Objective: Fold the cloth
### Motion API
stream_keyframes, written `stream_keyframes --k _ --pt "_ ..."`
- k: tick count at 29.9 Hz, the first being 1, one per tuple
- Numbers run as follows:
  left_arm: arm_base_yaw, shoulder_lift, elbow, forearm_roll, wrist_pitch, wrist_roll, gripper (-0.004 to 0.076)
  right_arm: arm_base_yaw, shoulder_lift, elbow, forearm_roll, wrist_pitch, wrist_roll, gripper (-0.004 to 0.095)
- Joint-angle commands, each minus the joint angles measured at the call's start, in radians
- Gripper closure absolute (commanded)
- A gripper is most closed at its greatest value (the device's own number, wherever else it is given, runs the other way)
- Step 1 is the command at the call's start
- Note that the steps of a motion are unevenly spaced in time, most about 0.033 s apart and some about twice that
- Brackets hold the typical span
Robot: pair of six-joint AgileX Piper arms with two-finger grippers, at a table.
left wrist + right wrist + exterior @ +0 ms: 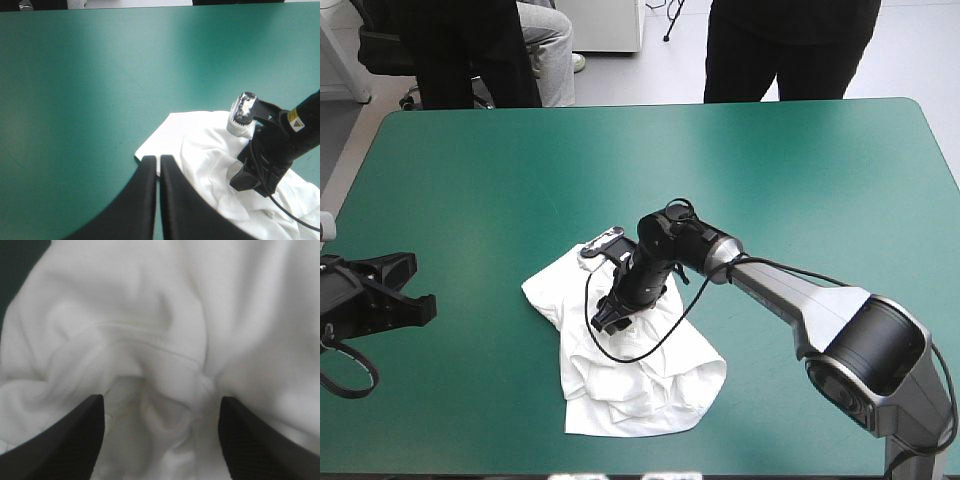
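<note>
The white T-shirt [640, 375] lies as a crumpled heap on the teal-green cover near the table's front middle. My right gripper [610, 318] hovers just above the heap's upper part, fingers spread wide. In the right wrist view the gripper [160, 405] is open, with a bunched fold and a hem seam of the T-shirt [165, 340] below its fingers. My left gripper [420, 300] hovers at the table's left edge, clear of the cloth. In the left wrist view it [157, 162] is shut, pointing toward a flat corner of the T-shirt [175, 135], with the right gripper [260, 175] beyond.
Bare teal-green cover [720, 160] stretches behind and to both sides of the heap. The table's front edge runs close below the T-shirt's lower hem.
</note>
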Motion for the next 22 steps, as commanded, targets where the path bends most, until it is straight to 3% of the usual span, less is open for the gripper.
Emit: stream_keyframes --k 1,4,8,11,22 --pt "-0.001 0.004 -0.021 -0.003 0.059 -0.018 0.0696 -0.045 -0.132 -0.051 -0.012 -0.007 0.041 0.0298" --pt "-0.001 0.014 -0.021 0.019 0.059 -0.007 0.0619 -0.075 -0.206 -0.049 -0.077 0.01 0.072 0.0341" --pt "-0.001 0.073 -0.021 0.019 0.059 0.011 0.0378 -0.109 -0.293 -0.031 -0.185 0.112 0.08 0.0374" --pt "-0.001 0.142 -0.021 0.021 0.059 0.011 0.0216 -0.118 -0.355 0.018 -0.191 0.127 0.096 0.0375" --pt "-0.001 0.493 -0.021 0.032 0.05 0.097 0.0253 -0.124 -0.559 0.342 -0.262 0.063 0.228 0.0413"
